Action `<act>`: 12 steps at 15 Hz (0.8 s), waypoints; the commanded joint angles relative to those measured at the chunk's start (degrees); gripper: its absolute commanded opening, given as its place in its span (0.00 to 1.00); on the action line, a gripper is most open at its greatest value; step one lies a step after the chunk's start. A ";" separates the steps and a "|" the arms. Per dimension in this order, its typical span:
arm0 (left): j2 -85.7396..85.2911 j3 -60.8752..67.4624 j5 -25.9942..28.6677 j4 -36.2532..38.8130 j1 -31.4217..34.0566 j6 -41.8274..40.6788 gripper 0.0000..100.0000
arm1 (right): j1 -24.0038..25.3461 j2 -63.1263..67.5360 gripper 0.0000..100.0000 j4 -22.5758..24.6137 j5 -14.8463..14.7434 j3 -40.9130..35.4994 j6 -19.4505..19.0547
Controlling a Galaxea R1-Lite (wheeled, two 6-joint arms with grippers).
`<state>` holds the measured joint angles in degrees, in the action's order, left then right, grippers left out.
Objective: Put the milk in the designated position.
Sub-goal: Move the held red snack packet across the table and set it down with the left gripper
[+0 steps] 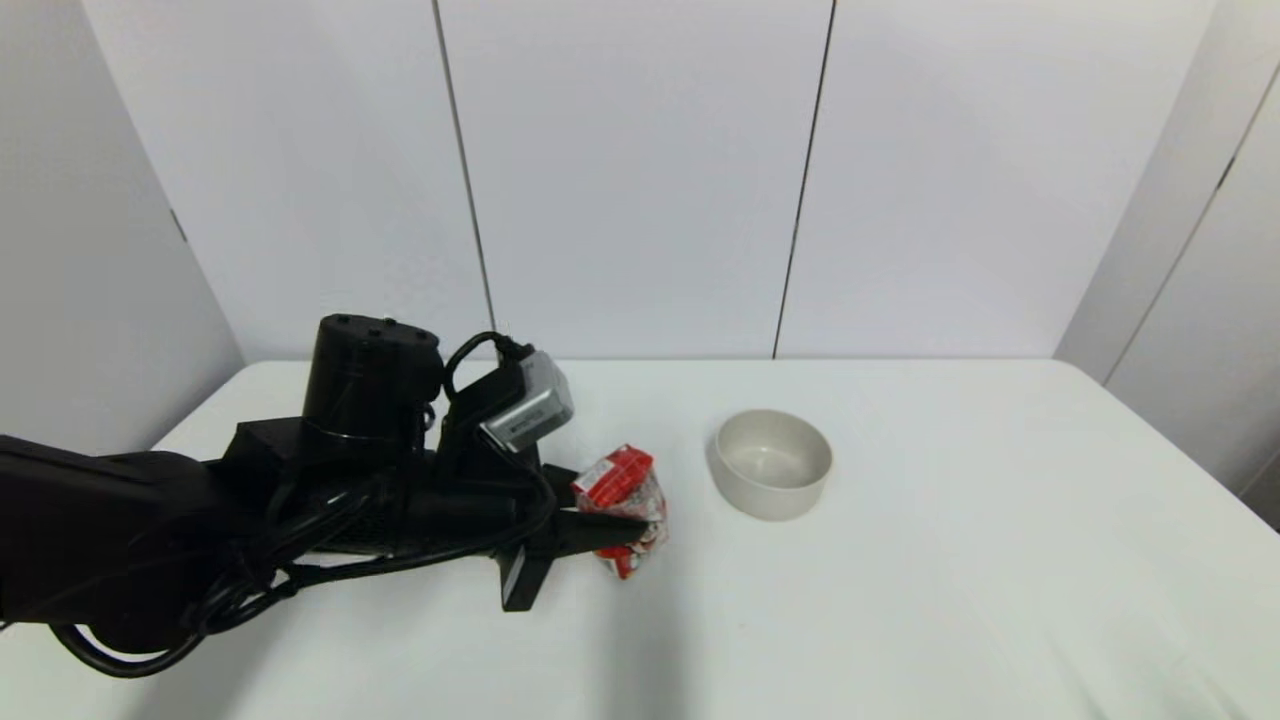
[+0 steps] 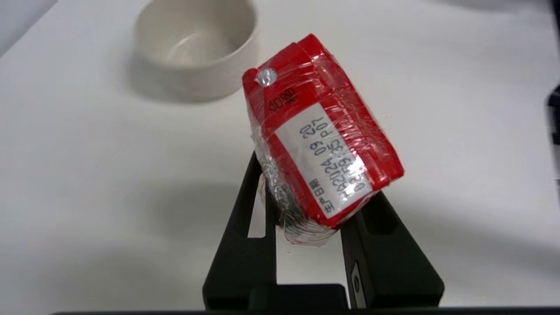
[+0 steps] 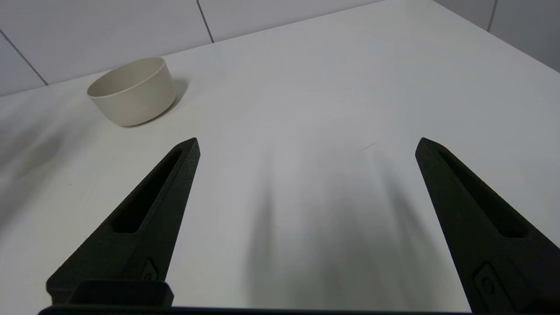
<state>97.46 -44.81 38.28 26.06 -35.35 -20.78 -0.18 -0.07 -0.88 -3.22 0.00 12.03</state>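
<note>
Milk [image 2: 321,131], glossy red gabled carton

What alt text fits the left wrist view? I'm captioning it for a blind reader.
The left gripper is closed on a red milk carton, tilted, with a white date label facing the camera. Beyond it, an empty beige bowl sits on the white table.

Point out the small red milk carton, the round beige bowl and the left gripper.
small red milk carton [image 2: 321,144], left wrist view, white date label.
round beige bowl [image 1: 772,465], head view, inner wall.
left gripper [image 2: 306,210], left wrist view, between its fingertips.
</note>
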 commanded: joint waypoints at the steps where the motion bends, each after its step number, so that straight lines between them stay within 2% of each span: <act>1: 3.17 -4.41 0.04 -1.37 -6.92 -0.22 0.00 | -0.08 0.07 1.00 0.00 -0.03 0.00 0.10; 5: 10.73 -11.88 -4.00 -0.84 -11.76 -0.75 0.00 | 0.01 0.07 1.00 0.00 -0.03 0.00 0.10; 12: 23.74 -24.01 -4.35 -0.75 -14.04 -0.57 0.00 | -0.08 0.07 1.00 0.00 -0.03 0.00 0.10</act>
<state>116.43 -66.10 33.71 25.16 -48.92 -21.27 -0.21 -0.07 -0.88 -3.22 0.00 12.07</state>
